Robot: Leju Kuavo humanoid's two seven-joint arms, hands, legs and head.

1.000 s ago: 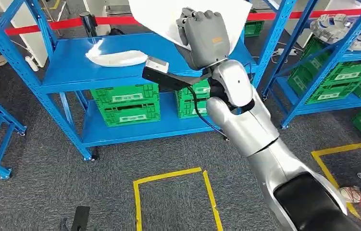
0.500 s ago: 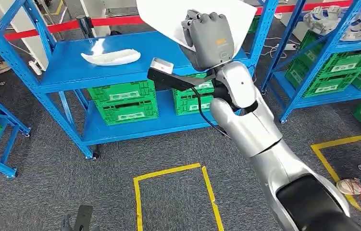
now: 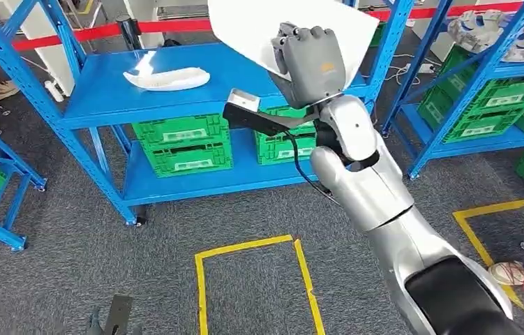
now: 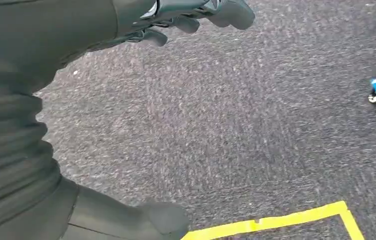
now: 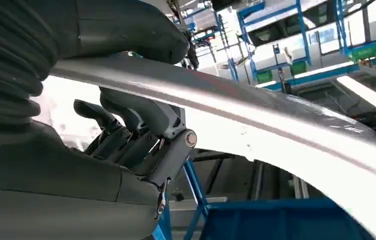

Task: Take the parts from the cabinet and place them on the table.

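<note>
While the right hand point(image 3: 312, 61) grips it, the white part point(image 3: 259, 24) — seemingly a curved, glossy panel — rises above the shelf point(image 3: 98, 98).

white part point(image 3: 259, 28): top cut by frame edge | right hand point(image 3: 311, 59): in front of part

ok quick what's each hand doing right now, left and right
Left hand: hangs over the carpet, holding nothing; whether its fingers are spread or curled cannot be told.
Right hand: raised, gripping the white part.

Part point(image 3: 167, 78) on shelf point(image 3: 91, 105); crates point(image 3: 183, 145) beneath
</note>
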